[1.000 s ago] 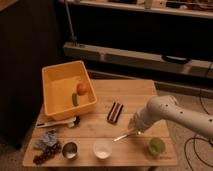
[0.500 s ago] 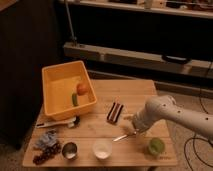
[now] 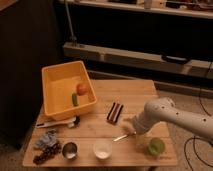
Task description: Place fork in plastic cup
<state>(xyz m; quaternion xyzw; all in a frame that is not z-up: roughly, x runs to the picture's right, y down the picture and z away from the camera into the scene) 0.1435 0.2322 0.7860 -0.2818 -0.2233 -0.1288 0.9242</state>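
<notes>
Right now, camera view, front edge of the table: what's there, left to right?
Dark grape-like bunch → metal cup → white bowl → fork → green plastic cup. The gripper sits just behind the fork's right end.

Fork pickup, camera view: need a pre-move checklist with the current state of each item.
1. Fork in sight, lying flat on the table: ok.
2. Gripper at the fork's right end: ok.
3. Gripper open, ready to close: ok.
4. Fork gripped: not ok, nothing is held yet.
5. Green cup upright, near the table's front right corner, right of the gripper: ok.
6. Fork tip apart from the bowl on its left: ok. Whether the cup is empty: cannot tell.
</notes>
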